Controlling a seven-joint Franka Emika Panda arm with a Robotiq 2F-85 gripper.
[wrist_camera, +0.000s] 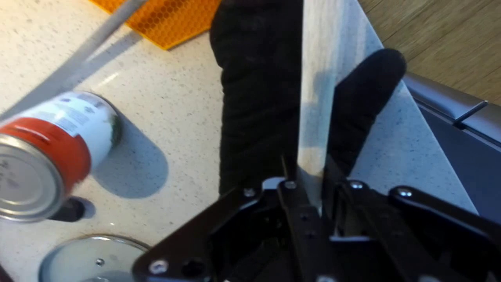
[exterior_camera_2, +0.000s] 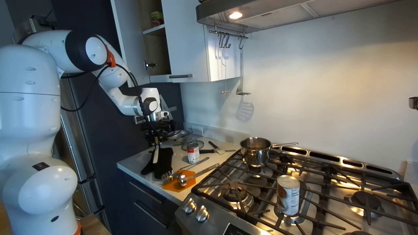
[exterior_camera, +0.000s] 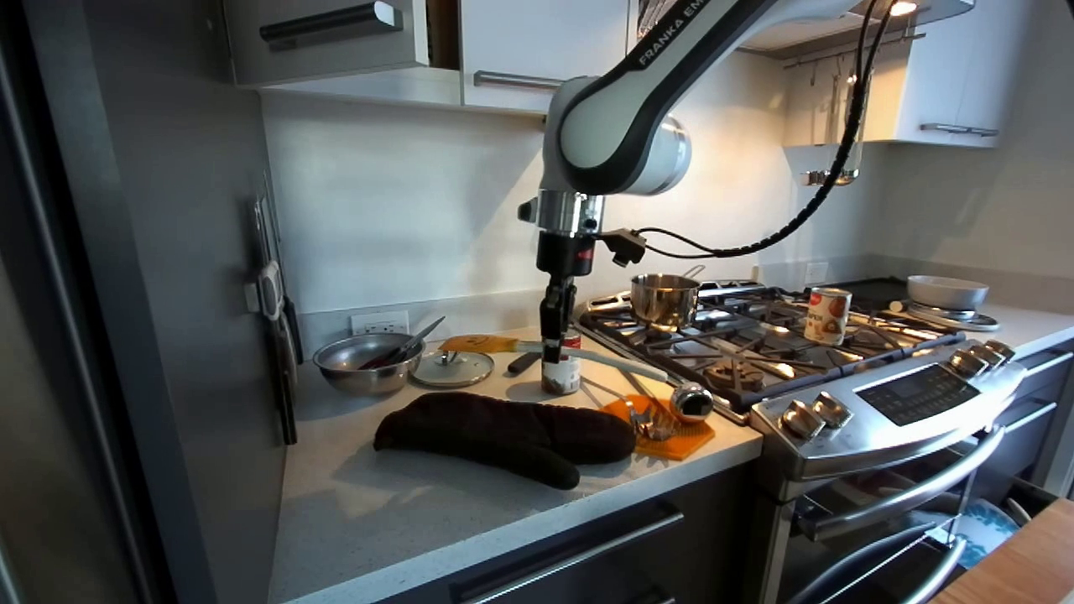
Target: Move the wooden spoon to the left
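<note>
- Spoon (wrist_camera: 319, 90), handle (exterior_camera: 623, 361) clamped in gripper (exterior_camera: 552, 348), aloft over dark mitt (exterior_camera: 495, 432).
- Counter (exterior_camera: 361, 520) between mitt and front edge (exterior_camera: 503, 539): narrow at thumb (exterior_camera: 550, 474), wider toward tall dark panel (exterior_camera: 168, 294).
- Red-and-white can (exterior_camera_2: 193, 153) upright, apart from handle.

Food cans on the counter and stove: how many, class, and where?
2: a red-and-white can on the counter, another food can on the gas stove. More may be hidden.

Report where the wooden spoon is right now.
In the wrist view, the wooden spoon is held in the gripper, passing over the dark mitt, right of the can. In an exterior view, its amber head shows left of the gripper.
</note>
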